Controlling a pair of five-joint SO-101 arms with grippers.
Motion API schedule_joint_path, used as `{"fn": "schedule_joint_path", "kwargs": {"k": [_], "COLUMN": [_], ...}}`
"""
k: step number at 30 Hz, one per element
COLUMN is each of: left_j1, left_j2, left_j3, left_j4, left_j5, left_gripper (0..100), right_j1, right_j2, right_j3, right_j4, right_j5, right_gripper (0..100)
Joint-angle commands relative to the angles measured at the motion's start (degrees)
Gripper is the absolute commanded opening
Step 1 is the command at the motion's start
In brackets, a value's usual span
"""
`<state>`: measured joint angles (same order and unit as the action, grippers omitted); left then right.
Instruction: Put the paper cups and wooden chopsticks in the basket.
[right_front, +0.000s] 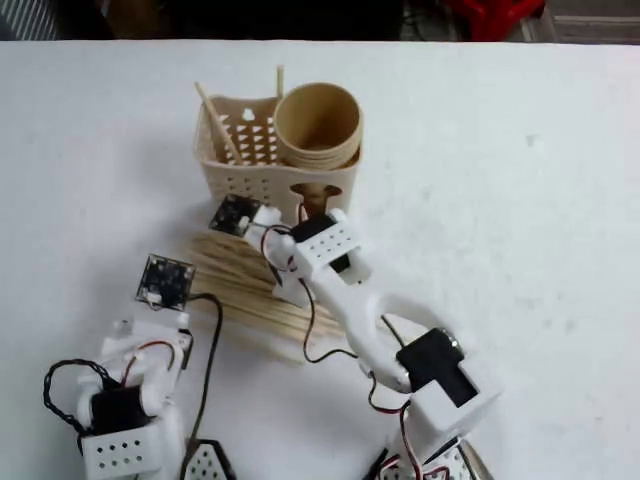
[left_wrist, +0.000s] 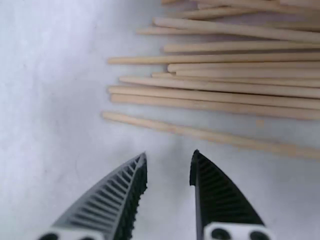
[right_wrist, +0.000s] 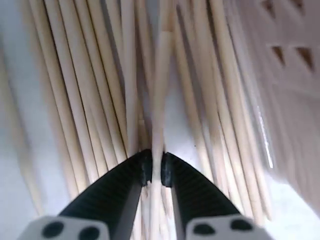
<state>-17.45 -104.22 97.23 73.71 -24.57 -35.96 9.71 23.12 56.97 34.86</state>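
Presently, the white table (right_front: 520, 200) is recorded with the perforated basket (right_front: 240, 180) towards its far edge. The stacked paper cups (right_front: 318, 125) are already seated inside it beside two upright chopsticks (right_front: 213, 112). The pile of wooden chopsticks (right_front: 230, 280) lies on the table just in front of the basket. One chopstick (right_wrist: 160, 100) from the pile is pinched between the fingertips of the right gripper (right_wrist: 156, 170).

A straight lift is judged advisable, so that neighbouring sticks are not dragged. The stick should then be tipped upright before it is passed over the basket rim.

The right arm is extended over the pile, wrist pitched down. The left arm is folded back, and the left gripper (left_wrist: 169, 165) is held with jaws apart above bare table beside the stick ends.
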Motion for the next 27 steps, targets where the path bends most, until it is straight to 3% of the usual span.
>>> {"fn": "schedule_joint_path", "kwargs": {"k": [1,6,11,27], "left_j1": [-0.57,-0.57,-0.57,-0.57], "left_j2": [-0.57,-0.57,-0.57,-0.57], "left_j3": [-0.18,-0.18,-0.18,-0.18], "left_j4": [0.44,0.44,0.44,0.44], "left_j5": [-0.26,-0.26,-0.26,-0.26], "left_gripper": [15,15,15,15], "right_j1": [0.66,0.66,1.54,2.07], "right_j2": [-0.22,0.13,-3.56,-41.89], "right_j3": [-1.76,-1.76,-2.29,-2.46], "right_j4": [-0.75,-0.75,-0.4,6.99], "right_j5": [0.44,0.35,-1.76,-9.67], "right_gripper": [1.9,6.4,1.7,1.6]}}
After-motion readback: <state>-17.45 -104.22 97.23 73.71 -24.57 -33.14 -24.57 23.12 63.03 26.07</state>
